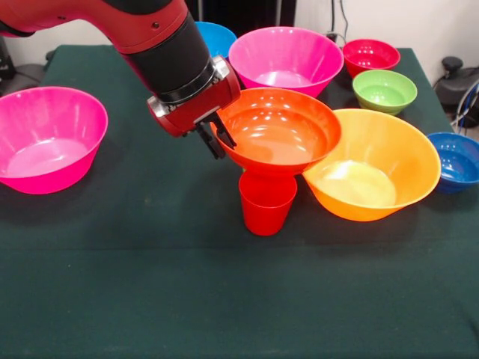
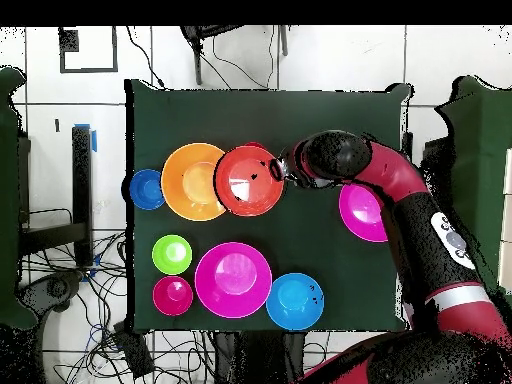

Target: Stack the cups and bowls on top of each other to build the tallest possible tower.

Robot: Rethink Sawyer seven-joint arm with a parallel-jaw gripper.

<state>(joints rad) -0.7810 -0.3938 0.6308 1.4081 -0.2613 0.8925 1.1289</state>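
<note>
While the gripper (image 1: 217, 138) pinches the rim of the red-orange bowl (image 1: 278, 133), you see that bowl resting atop one upright red cup (image 1: 267, 202), touching the big orange bowl (image 1: 374, 166). Count eight bowls: two pink (image 1: 49, 138), one light blue (image 2: 295, 300), magenta-red (image 1: 370, 55), green (image 1: 384, 90), dark blue (image 1: 456, 160).

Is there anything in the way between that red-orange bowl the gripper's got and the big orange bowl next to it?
Nothing visible. The gripper holds the red-orange bowl by its rim above the red cup; the big orange bowl sits right beside it, rims overlapping.
</note>
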